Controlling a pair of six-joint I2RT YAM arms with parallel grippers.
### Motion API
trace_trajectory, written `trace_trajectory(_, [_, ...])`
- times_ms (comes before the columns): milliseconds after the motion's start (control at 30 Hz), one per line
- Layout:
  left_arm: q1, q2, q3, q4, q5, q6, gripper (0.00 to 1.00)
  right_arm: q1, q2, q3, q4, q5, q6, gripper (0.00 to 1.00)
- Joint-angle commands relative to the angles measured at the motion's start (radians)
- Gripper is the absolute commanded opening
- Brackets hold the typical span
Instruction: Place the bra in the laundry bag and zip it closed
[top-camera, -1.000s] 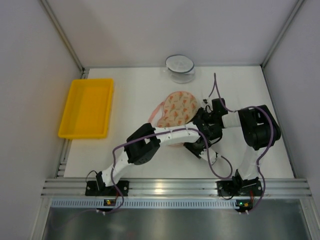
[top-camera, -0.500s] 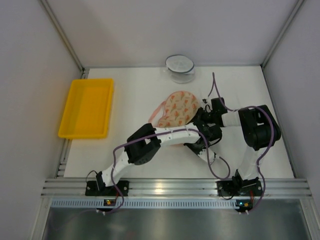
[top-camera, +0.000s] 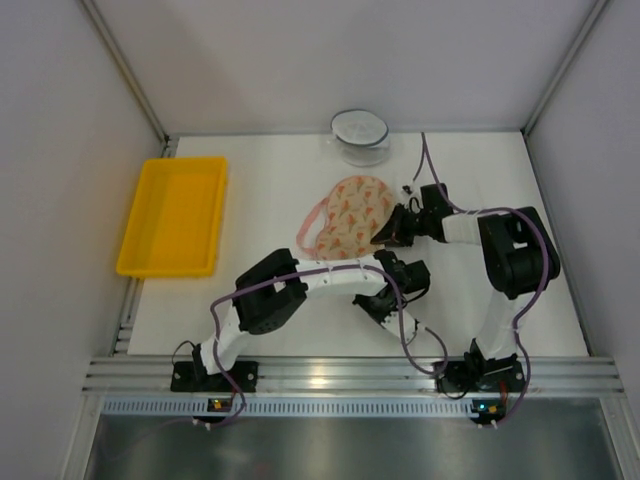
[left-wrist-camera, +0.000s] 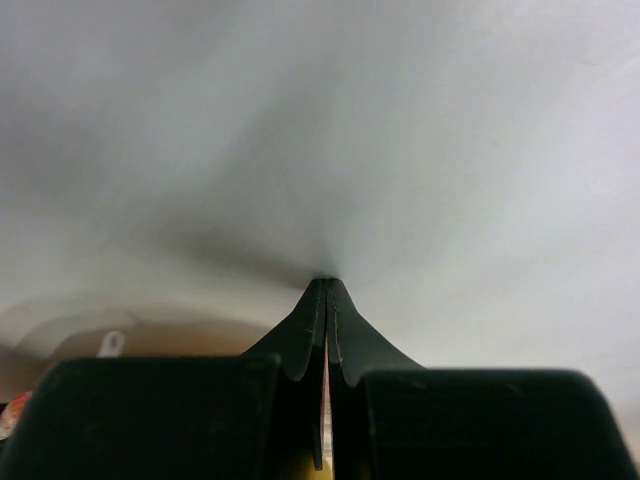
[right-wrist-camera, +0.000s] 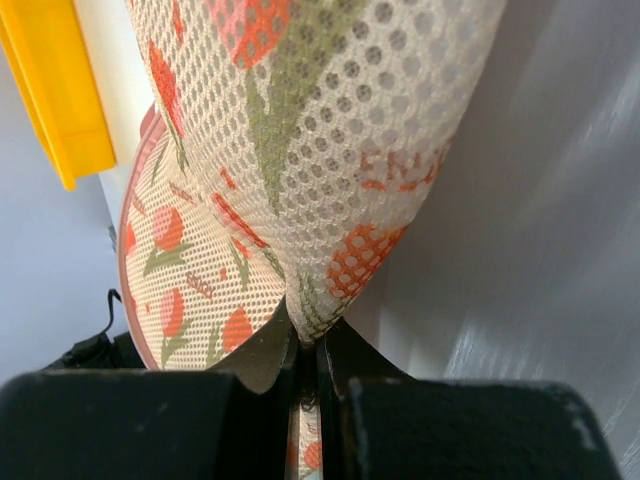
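The laundry bag is sitting about mid-table, in front of the clear bowl at the back and well off to the right of the yellow tray. The right gripper has its fingers pinched tight on the mesh at the bag's right edge. From the wrist cam you can see the printed mesh bunching right into the closed tips, with the pink zip edging curving round the far side.

The left gripper is down by the table just in front of the bag, apart from it, with its jaws fully closed. In its own camera the tips meet over bare white table. There's a thin yellowish sliver low between the fingers, but honestly I can't tell what it is. No idea either whether the bra is inside the bag, the mesh hides it.
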Motion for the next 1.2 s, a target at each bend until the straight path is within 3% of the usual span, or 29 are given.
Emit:
trace_trajectory(0, [-0.02,-0.088,-0.072,-0.041,0.126,-0.012,0.0,-0.002,0.025,0.073,-0.024,0.021,-0.076,0.0])
trace_trajectory(333, [-0.019,-0.216,-0.176,-0.033,0.266,-0.004,0.0,-0.004,0.039,0.112,-0.08,0.01,-0.128,0.0])
trace_trajectory(433, [-0.005,-0.234,-0.166,0.01,0.234,-0.011,0.02,-0.002,0.024,0.095,-0.075,0.004,-0.096,0.0])
trace_trajectory(500, [0.0,-0.233,-0.114,0.015,0.218,-0.016,0.12,0.002,0.014,0.075,-0.061,0.003,-0.079,0.0])
trace_trajectory(533, [0.004,-0.226,-0.094,0.013,0.214,-0.016,0.27,0.004,0.008,0.07,-0.061,0.001,-0.078,0.0])
trace_trajectory(600, [0.008,-0.211,-0.022,0.013,0.186,-0.022,0.43,0.011,0.004,0.055,-0.06,-0.001,-0.072,0.0])
trace_trajectory(700, [0.009,-0.15,0.04,0.013,0.103,0.004,0.53,0.021,-0.006,0.038,-0.06,-0.001,-0.075,0.0])
trace_trajectory(933, [0.021,0.046,0.233,0.005,-0.062,0.041,0.56,0.057,-0.035,0.007,-0.052,-0.001,-0.05,0.0])
trace_trajectory(1167, [0.021,0.151,0.308,-0.048,-0.168,0.044,0.56,0.087,-0.059,0.004,-0.057,0.015,-0.045,0.0])
